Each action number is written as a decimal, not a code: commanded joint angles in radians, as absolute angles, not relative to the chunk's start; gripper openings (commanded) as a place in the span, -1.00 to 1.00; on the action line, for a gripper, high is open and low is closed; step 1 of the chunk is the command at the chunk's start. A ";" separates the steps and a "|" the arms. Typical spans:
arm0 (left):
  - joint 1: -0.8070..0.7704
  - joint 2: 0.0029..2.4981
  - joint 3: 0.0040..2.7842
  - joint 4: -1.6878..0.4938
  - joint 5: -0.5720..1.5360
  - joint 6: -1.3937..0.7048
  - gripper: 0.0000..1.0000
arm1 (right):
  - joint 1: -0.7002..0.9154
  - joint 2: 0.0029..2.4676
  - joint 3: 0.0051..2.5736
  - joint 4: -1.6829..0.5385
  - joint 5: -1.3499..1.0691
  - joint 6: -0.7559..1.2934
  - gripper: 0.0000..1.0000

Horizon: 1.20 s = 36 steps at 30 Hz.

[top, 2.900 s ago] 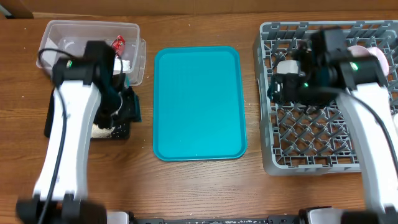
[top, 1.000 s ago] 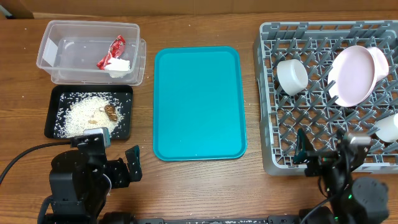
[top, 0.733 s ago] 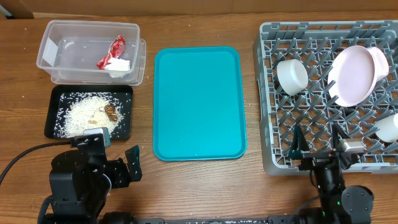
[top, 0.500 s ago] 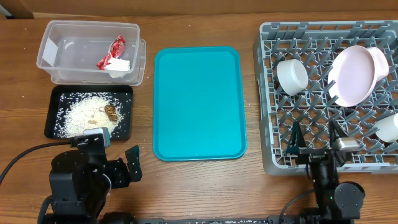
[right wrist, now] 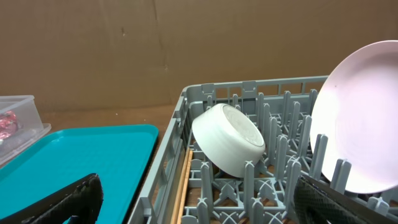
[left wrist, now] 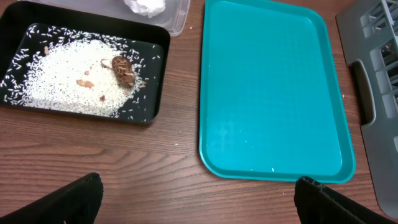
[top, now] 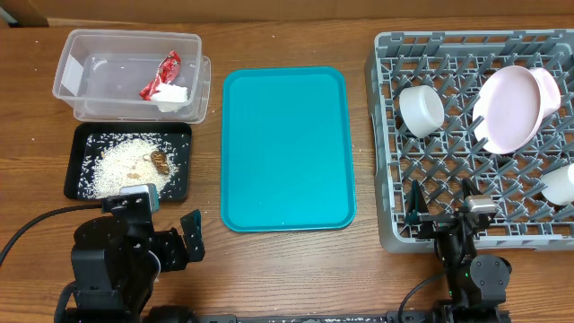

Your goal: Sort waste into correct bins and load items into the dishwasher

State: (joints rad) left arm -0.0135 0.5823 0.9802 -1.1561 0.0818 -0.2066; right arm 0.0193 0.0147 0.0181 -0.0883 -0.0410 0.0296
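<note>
The clear tub (top: 90,76) holds the red-and-white wrapper (top: 161,74). In front of it, the black tray (top: 184,184) carries white rice (left wrist: 68,87) and a brown lump (left wrist: 123,71). The grey dish rack (top: 381,135) holds a white bowl (top: 421,109), a pink plate (top: 513,108) on edge, a white cup (top: 560,184), and chopsticks (right wrist: 182,186) along its left wall. My left gripper (top: 163,217) is open above bare wood in front of the black tray. My right gripper (top: 446,211) is open at the rack's front left corner. Neither holds anything.
A teal serving tray (top: 287,148) lies between the bins and the rack, with nothing on it. Both arms sit folded at the table's front edge. A brown cardboard wall (right wrist: 124,50) stands behind the table.
Both arms have drawn back from the black tray and the rack to the front edge. Over the last second the right gripper slid a little left; the left one stayed still.
</note>
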 commanded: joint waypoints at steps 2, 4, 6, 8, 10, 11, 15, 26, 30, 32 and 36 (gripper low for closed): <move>-0.014 0.575 0.975 -1.155 0.075 -0.213 0.99 | 0.011 0.003 0.008 -0.081 -0.039 0.022 1.00; -0.014 0.575 0.975 -1.156 0.075 -0.213 0.99 | 0.011 0.003 0.008 -0.081 -0.039 0.022 1.00; -0.014 0.575 0.975 -1.155 0.075 -0.213 1.00 | 0.011 0.003 0.008 -0.081 -0.039 0.022 1.00; -0.014 0.575 0.975 -1.155 0.075 -0.213 1.00 | 0.011 0.003 0.008 -0.081 -0.039 0.022 1.00; -0.014 0.575 0.975 -1.156 0.075 -0.213 1.00 | 0.011 0.003 0.008 -0.081 -0.039 0.022 1.00; -0.014 0.575 0.975 -1.155 0.075 -0.213 0.99 | 0.011 0.003 0.008 -0.081 -0.039 0.022 1.00; -0.014 0.575 0.975 -1.155 0.075 -0.213 1.00 | 0.011 0.003 0.008 -0.081 -0.039 0.022 0.99; -0.014 0.575 0.975 -1.156 0.075 -0.213 1.00 | 0.011 0.003 0.008 -0.081 -0.039 0.022 1.00; -0.014 0.574 0.975 -1.155 0.075 -0.213 1.00 | 0.011 0.003 0.008 -0.081 -0.039 0.022 1.00; -0.014 0.572 0.974 -1.161 0.070 -0.204 1.00 | 0.011 0.003 0.008 -0.081 -0.039 0.022 1.00; -0.015 0.542 0.936 -1.154 0.022 -0.198 1.00 | 0.011 0.003 0.008 -0.081 -0.039 0.022 1.00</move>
State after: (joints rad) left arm -0.0135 0.5777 0.9737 -1.1721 0.0700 -0.2062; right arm 0.0193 0.0147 0.0181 -0.0891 -0.0410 0.0254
